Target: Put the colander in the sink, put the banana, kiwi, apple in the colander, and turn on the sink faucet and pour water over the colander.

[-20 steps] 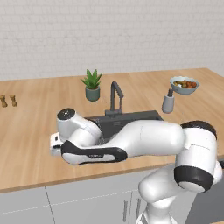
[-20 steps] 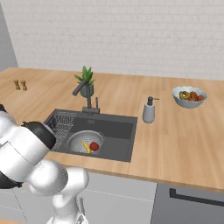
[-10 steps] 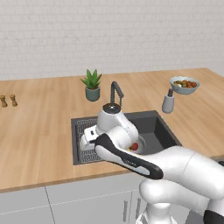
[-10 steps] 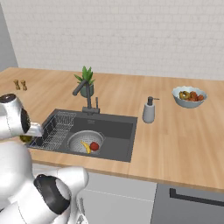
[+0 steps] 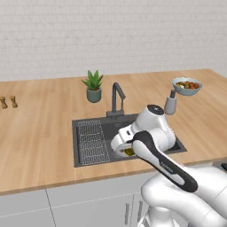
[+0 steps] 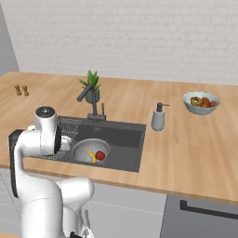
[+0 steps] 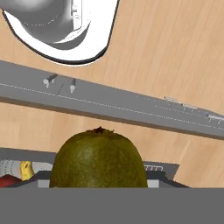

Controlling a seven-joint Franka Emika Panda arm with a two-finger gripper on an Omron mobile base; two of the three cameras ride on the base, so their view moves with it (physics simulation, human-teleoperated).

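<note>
Hand view: the kiwi point(image 7: 99, 158), clenched in the jaws, has swung over the sink point(image 6: 125, 139), approaching the colander point(image 6: 91, 150).

Both base views look forward and down from behind the arm, one from its left and one from its right, and share the wooden bench point(image 5: 40, 133), the sink point(image 6: 128, 139) and the sink faucet point(image 5: 116, 98). The hand view sits very close over the kiwi point(image 7: 98, 159), facing the bench edge.

Bright, even rendered light, soft shadows, no glare, slightly soft focus.
</note>
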